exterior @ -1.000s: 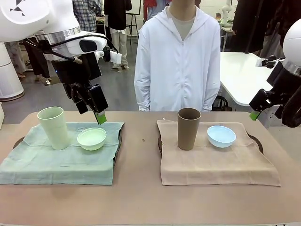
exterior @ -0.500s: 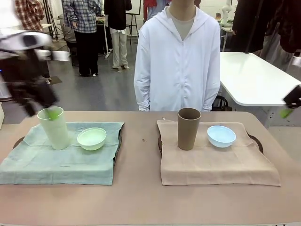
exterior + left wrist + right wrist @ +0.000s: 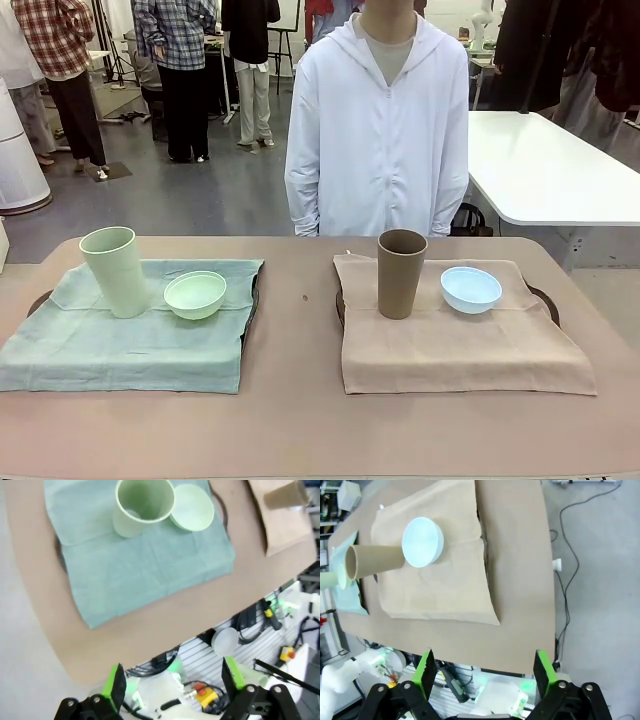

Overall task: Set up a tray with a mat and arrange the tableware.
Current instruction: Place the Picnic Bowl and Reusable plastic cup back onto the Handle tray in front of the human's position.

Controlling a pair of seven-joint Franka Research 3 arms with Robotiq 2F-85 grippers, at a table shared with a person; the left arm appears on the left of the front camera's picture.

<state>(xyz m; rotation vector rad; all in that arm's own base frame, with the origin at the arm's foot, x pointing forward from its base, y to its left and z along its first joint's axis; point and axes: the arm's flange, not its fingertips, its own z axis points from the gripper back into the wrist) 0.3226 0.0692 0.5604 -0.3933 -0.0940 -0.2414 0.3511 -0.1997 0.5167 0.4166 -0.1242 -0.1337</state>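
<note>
— What did the cups and bowls hold?

— Nothing. Far beyond my left gripper (image 3: 175,680), jaws wide and bare, stood the pale green tumbler (image 3: 142,505) beside its bowl (image 3: 192,507).

— And since a second before?

— Both arms had withdrawn; my right gripper (image 3: 482,672) gaped empty, brown tumbler (image 3: 372,561) and blue bowl (image 3: 422,541) well ahead.

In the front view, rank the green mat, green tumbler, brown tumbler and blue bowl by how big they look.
1. Green mat, by far the largest.
2. Green tumbler and brown tumbler: they look much alike, so no ranking between them.
3. Blue bowl, the smallest.
</note>
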